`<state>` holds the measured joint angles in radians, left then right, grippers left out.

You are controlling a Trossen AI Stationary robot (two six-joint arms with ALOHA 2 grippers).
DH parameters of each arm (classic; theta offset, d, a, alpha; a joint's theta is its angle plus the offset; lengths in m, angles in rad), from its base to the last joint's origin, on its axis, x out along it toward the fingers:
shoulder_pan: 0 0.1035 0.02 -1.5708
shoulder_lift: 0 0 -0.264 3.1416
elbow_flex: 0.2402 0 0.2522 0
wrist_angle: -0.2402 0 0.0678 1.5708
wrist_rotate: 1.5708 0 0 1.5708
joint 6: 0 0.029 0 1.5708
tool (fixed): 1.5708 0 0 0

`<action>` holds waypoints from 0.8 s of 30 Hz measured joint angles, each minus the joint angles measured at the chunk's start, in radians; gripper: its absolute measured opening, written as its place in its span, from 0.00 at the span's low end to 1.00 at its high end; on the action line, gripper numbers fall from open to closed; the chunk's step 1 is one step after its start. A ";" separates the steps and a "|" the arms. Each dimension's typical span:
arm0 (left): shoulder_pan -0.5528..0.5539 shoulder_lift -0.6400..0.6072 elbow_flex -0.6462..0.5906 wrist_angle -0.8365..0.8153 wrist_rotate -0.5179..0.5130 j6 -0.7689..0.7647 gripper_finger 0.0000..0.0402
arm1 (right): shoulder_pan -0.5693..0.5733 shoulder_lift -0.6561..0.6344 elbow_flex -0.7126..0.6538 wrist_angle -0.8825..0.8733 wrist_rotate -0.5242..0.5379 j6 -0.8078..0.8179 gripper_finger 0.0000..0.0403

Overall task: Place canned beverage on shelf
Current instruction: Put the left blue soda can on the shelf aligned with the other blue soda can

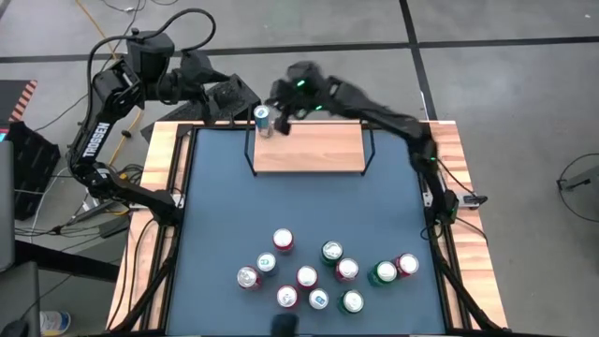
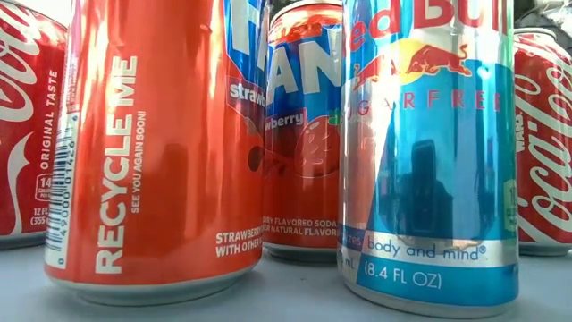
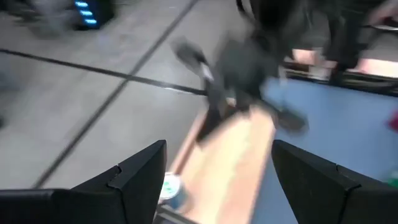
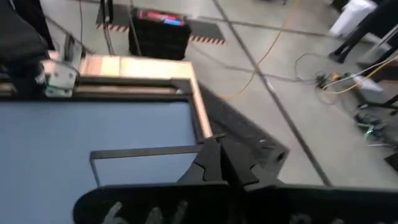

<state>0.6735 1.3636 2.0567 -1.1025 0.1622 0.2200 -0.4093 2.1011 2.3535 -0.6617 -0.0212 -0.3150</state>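
The shelf (image 1: 309, 148), a light-wood board with black wire ends, lies at the far middle of the blue table. One canned beverage (image 1: 263, 119) stands upright on its base at the shelf's far left corner; its top also shows in the left wrist view (image 3: 169, 188). My right gripper (image 1: 281, 110) hovers just right of that can, raised above the shelf, its fingers (image 4: 217, 149) shut with nothing between them. My left gripper (image 1: 234, 98) waits beyond the table's far left corner, open (image 3: 217, 180) and empty, facing the shelf.
Several more cans (image 1: 318, 271) stand bunched near the table's front edge; the low view shows them close up, among them a Fanta can (image 2: 152, 143) and a Red Bull can (image 2: 429, 143). The blue top between them and the shelf is bare. A wooden rim (image 1: 159, 206) frames the table.
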 joint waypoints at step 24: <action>-0.696 0.146 0.000 -0.400 -0.265 -0.757 0.69 | -0.059 -0.422 -0.001 -0.358 0.048 -0.030 0.50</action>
<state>-0.0229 1.5093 2.0571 -1.5021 -0.1024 -0.5368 -0.4681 1.6788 2.3524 -1.0196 0.0271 -0.3451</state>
